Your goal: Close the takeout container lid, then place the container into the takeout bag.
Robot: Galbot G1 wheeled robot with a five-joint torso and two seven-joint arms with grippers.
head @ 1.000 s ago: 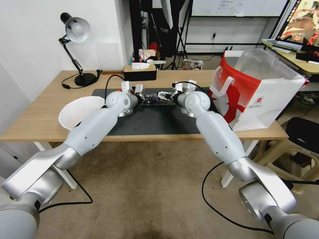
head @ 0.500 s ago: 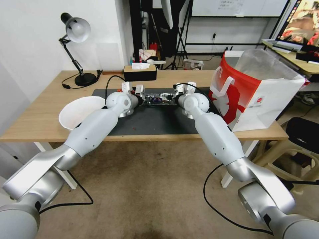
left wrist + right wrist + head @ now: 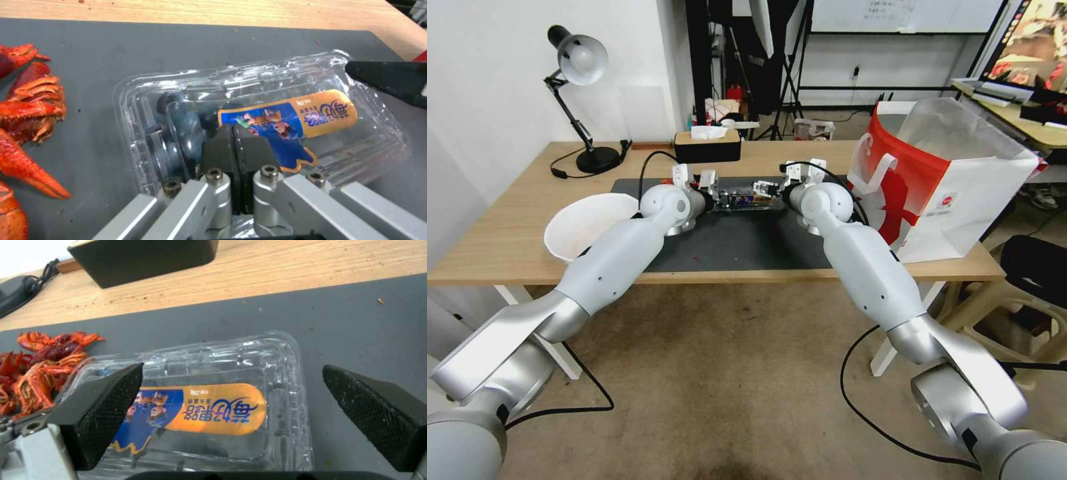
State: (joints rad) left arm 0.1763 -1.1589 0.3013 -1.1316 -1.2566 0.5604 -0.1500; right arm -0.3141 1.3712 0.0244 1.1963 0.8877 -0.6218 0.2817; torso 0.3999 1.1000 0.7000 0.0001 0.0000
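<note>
Wooden table [image 3: 507, 233] with a dark mat [image 3: 740, 240] across its middle; desk lamp [image 3: 582, 67] at about 10 o'clock from the mat, white bowl [image 3: 584, 223] at 9 o'clock, takeout bag [image 3: 954, 180] standing open at 3 o'clock.

Takeout container [image 3: 746, 199] lies on the mat's far edge, between my two wrists. Red crayfish [image 3: 26, 110] sit just beside it on the mat.

Left jaws [image 3: 233, 150]: pressed shut, pads together, resting on top of the lid [image 3: 285, 116] near the sticker. No plastic visibly pinched between them.

Right jaws [image 3: 236, 413]: spread wide, one pad on either side of the container's end, neither one clearly touching it.

Status, as I judge it: the lid lies flat over the base with blueberries [image 3: 182, 123] showing through, so the closing looks done or nearly so; I cannot tell whether it has snapped. Bagging has not begun; the container is well apart from the bag.
</note>
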